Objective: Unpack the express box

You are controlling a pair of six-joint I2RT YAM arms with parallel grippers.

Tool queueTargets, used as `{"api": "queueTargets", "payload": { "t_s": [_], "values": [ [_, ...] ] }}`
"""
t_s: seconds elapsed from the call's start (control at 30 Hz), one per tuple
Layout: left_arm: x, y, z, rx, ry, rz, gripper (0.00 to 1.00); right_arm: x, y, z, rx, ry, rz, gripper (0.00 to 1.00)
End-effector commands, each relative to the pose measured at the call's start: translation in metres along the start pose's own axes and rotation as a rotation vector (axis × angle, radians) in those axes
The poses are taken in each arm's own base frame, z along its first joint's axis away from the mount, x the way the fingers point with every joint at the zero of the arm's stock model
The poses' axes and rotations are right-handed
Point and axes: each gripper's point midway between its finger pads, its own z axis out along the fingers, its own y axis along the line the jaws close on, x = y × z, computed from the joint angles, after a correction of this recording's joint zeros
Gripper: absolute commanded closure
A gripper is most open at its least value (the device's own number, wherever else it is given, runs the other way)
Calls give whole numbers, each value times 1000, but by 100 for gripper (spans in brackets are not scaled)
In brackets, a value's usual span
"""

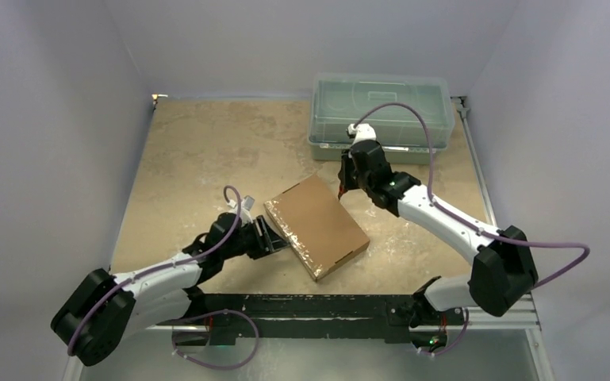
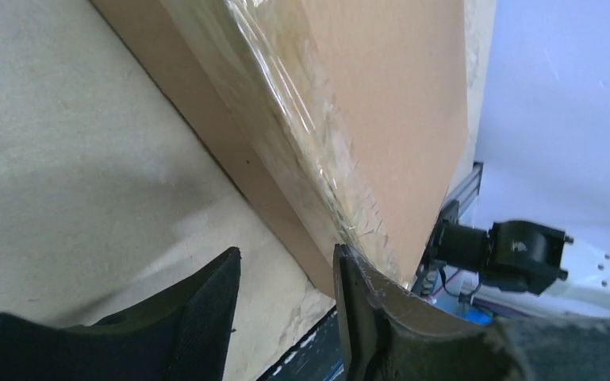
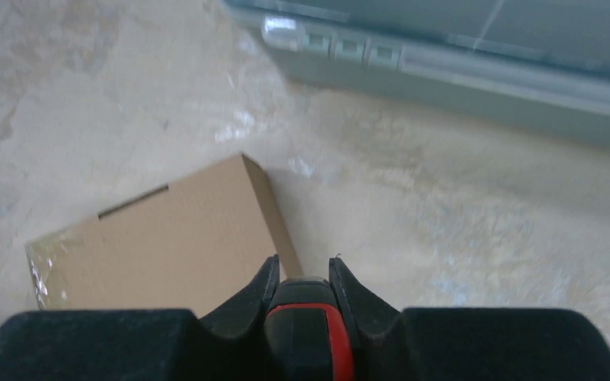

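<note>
Left gripper (image 2: 285, 255) at taped near-left edge of express box (image 1: 317, 222), fingers narrowly apart, hold unclear; right gripper (image 3: 305, 263) pinches red-and-black tool (image 3: 309, 308) between box and far plastic bin (image 1: 381, 111).

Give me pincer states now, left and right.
Left pincer: narrow gap, at the taped edge of the express box; grip cannot be told.
Right pincer: closed on a red-and-black tool.

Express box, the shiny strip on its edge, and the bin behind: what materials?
Express box: matte brown cardboard, dull fibrous face.
Strip: clear glossy plastic tape, judging by the wrinkles and glints.
Bin: translucent grey-green plastic, probably rigid, with moulded latches.
</note>
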Motion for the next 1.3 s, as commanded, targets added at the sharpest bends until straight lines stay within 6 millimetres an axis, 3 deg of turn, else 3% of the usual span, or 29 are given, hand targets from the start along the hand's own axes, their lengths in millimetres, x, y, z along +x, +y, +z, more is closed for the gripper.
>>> {"api": "queueTargets", "payload": {
  "t_s": [0.0,0.13,0.23,0.33,0.43,0.53,0.67,0.73,0.83,0.93,1.13,1.27],
  "values": [
    [-47,-28,-7,-51,-153,35,51,-72,-16,-16,151,-166,-76,100],
    [-86,-5,-37,-265,-190,112,43,-75,-43,-34,280,-195,-118,100],
    [-124,-4,-59,-280,-236,129,42,-81,-33,-51,233,-240,-123,100],
    [-160,-20,-59,-226,-229,210,42,-91,3,-74,78,-348,-155,100],
    [-183,-36,-32,-150,-137,288,42,-88,67,-103,-172,-487,-223,100],
    [-190,-46,5,-13,17,357,36,-86,120,-138,-413,-641,-185,100],
    [-200,-42,37,42,100,345,36,-82,153,-145,-516,-681,-105,100],
    [-203,-44,41,59,109,364,35,-80,164,-140,-532,-682,-88,100],
    [-201,-31,48,4,147,380,38,-74,181,-124,-544,-645,-105,100],
    [-182,-23,60,-2,227,372,45,-63,193,-107,-533,-607,-130,100],
    [-162,-15,66,41,255,353,44,-52,203,-87,-510,-568,-138,100],
    [-148,-13,72,37,292,351,49,-47,206,-77,-471,-574,-143,100]
  ]
}}
